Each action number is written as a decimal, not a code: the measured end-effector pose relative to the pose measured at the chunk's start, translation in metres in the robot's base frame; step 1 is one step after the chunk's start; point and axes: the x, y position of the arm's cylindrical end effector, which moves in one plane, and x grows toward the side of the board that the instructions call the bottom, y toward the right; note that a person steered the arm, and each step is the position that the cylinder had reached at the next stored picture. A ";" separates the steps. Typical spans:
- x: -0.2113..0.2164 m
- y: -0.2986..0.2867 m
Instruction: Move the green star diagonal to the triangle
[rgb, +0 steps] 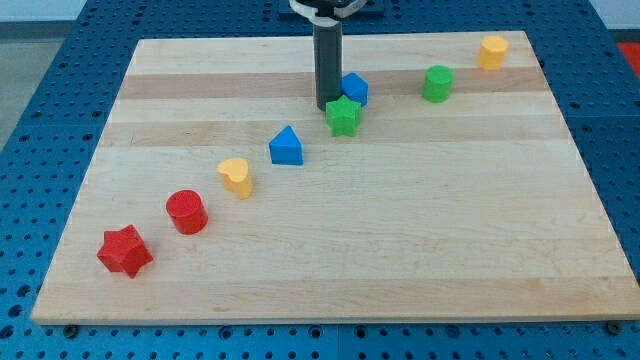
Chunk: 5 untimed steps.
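Observation:
The green star (344, 116) lies on the wooden board near the top middle. The blue triangle (286, 146) sits below and to the left of it, apart from it. My tip (326, 106) is at the star's upper left edge, touching or almost touching it. A blue cube (354, 89) sits just above and right of the star, close beside the rod.
A green cylinder (437, 83) and a yellow block (491, 52) lie toward the top right. A yellow heart (237, 177), a red cylinder (187, 212) and a red star (125, 251) run down to the lower left. The board (400, 240) sits on a blue perforated table.

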 end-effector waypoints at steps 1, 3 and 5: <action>0.004 0.000; 0.010 0.000; 0.009 -0.004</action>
